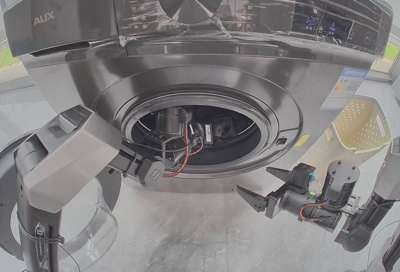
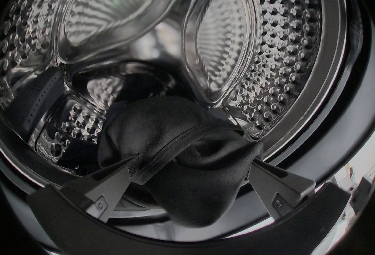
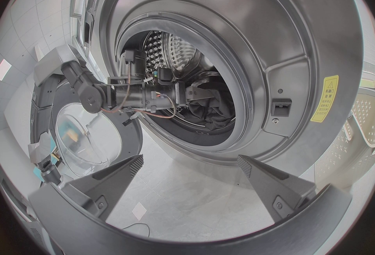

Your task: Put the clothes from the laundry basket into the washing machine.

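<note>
Deep through the port of the washing machine (image 1: 216, 77): left pincer (image 2: 193, 164), spread wide, with a black garment (image 2: 175, 138) slumped between the 2 fingers and touching both. Cloth low at the front of the drum (image 2: 273, 33), near the seal. Opened that wide probably to let the piece drop free inside rather than drag back out.

Low before the machine, right of the port: right pincer (image 1: 253, 179), likewise wide and holding nothing, parked aside, likely to keep the opening free for the other arm.

Just beside the machine on the right: cream perforated laundry basket (image 1: 362, 127), contents hidden from here. Swung open on the left: the glass door (image 1: 83, 218).

Underfoot, glossy grey marbled floor tiles (image 1: 187, 227). Bright daylight, with a strip of green outdoors (image 1: 391, 52) past the machine's edge.
</note>
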### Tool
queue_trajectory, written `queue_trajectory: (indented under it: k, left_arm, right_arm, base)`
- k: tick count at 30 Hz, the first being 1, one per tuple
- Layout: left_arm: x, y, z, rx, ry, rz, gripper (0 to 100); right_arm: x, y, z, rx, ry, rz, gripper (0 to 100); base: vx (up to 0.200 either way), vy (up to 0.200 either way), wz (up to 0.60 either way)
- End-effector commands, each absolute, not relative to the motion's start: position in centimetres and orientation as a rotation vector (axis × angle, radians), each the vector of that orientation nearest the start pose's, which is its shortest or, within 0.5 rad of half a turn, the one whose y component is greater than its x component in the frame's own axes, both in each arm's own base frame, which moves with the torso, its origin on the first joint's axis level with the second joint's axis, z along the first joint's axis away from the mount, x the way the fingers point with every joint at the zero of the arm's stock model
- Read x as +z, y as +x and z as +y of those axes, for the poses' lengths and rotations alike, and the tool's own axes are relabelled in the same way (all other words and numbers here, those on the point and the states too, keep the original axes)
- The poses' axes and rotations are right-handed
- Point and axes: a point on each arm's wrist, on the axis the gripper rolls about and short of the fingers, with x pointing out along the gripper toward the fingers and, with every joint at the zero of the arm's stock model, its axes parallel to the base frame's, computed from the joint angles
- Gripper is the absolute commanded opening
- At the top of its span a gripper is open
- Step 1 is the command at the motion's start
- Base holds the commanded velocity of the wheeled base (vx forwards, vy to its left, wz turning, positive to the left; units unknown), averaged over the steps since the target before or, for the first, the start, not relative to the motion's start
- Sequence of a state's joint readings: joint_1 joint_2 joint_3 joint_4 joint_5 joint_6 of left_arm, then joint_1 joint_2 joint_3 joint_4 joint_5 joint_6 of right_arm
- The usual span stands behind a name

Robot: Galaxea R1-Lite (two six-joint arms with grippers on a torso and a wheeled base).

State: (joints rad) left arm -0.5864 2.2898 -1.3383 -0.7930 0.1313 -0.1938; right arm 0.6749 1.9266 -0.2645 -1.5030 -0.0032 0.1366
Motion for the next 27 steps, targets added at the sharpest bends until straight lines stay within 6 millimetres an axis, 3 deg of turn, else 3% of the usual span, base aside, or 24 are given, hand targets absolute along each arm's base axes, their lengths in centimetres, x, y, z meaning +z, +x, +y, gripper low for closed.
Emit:
queue_trajectory:
  k: [1,8,13,14,19,24,27]
  left_arm:
    - [7.6,40.5,-25.9,-0.424,-0.125,0.222,100]
    - [7.9,42.3,-26.9,-0.425,-0.142,0.173,100]
    - [6.3,43.2,-27.5,-0.425,-0.135,0.200,100]
    - [6.2,43.3,-27.7,-0.425,-0.136,0.197,0]
    - [6.7,45.3,-28.6,-0.395,-0.187,0.108,0]
    - [8.8,47.3,-28.2,-0.316,-0.259,-0.012,0]
    - [8.9,47.9,-27.8,-0.295,-0.270,-0.028,0]
  right_arm:
    - [8.4,20.7,16.6,0.658,0.077,0.200,100]
    - [8.0,20.8,16.7,0.659,0.073,0.211,100]
    - [8.0,20.8,16.7,0.659,0.073,0.211,100]
    - [8.0,20.8,16.7,0.659,0.073,0.211,100]
    - [8.0,20.8,16.7,0.659,0.072,0.212,100]
    - [8.0,20.8,16.7,0.659,0.073,0.211,100]
    - [8.0,20.8,16.8,0.660,0.073,0.211,100]
  base:
    - [0.000,0.000,0.00]
    - [0.000,0.000,0.00]
    - [0.000,0.000,0.00]
    - [0.000,0.000,0.00]
    - [0.000,0.000,0.00]
    - [0.000,0.000,0.00]
    - [0.000,0.000,0.00]
